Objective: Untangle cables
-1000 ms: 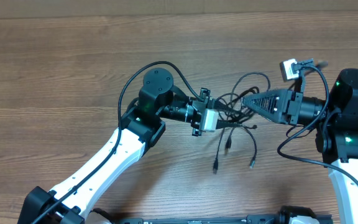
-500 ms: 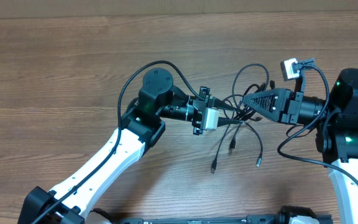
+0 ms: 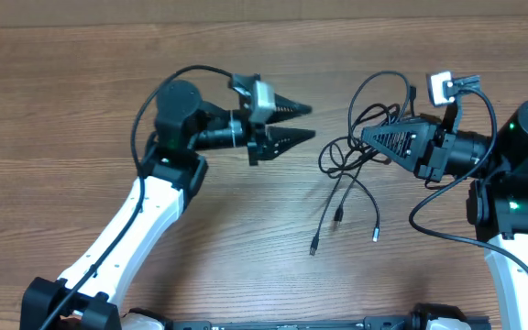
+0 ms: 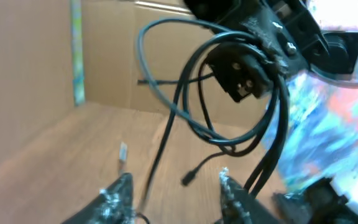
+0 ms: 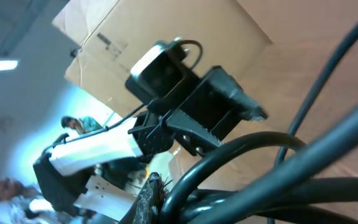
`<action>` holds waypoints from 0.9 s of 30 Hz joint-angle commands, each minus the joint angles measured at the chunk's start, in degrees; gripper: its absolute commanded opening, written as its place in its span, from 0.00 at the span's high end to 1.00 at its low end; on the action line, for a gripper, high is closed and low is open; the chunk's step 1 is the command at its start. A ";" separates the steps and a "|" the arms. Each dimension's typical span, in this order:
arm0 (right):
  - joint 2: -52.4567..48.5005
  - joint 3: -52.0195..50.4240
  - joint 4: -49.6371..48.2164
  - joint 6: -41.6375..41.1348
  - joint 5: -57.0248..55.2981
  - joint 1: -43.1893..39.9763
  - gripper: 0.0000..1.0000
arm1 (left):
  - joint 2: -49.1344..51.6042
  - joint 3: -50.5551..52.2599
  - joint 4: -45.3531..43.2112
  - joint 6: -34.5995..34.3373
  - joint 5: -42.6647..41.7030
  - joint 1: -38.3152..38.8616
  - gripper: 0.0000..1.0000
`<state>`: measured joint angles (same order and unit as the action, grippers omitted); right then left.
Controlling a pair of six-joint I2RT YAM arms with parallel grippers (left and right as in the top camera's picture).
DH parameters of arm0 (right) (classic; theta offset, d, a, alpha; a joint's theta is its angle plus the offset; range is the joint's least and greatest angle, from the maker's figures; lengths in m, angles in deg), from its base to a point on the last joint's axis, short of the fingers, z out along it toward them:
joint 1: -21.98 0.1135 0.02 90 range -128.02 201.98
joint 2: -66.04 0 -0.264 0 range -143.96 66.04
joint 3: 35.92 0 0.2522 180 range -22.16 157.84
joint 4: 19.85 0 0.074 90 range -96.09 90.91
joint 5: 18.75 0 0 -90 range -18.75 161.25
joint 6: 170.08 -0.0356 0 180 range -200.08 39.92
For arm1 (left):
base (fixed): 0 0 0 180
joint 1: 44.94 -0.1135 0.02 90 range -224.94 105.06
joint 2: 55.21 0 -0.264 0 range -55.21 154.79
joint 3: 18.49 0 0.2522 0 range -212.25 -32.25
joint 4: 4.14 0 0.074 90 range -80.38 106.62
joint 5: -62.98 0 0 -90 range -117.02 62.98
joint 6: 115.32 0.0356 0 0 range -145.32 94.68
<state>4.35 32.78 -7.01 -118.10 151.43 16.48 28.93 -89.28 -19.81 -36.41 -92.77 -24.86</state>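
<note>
Just one cable tangle [image 3: 341,152], two claws [image 3: 311,122] [image 3: 366,136]

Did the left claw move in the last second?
Yes. The left claw has drawn back leftward and toward the far edge of the table, away from the cables, and now stands open.

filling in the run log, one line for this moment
left gripper open, empty | right gripper shut on cables | cables tangled
</note>
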 commanded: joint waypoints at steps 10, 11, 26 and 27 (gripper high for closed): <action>0.11 0.63 -12.72 0.96 9.62 0.17 0.96 | -0.46 -0.87 -2.84 -13.40 -2.86 5.81 0.43; 0.11 0.63 -12.72 0.96 9.73 0.17 0.96 | -0.46 -0.87 -3.98 -13.42 -2.89 6.36 0.42; 0.11 0.63 -12.24 0.68 9.73 0.22 0.96 | -0.46 -0.87 -8.13 -15.39 1.20 8.46 0.00; 0.11 0.63 -12.26 0.70 9.73 0.26 0.96 | -0.46 -0.87 -8.13 -15.91 1.79 8.48 0.00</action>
<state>4.35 32.78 -18.95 -117.57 159.30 16.50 28.93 -89.28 -27.75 -50.33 -93.71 -16.77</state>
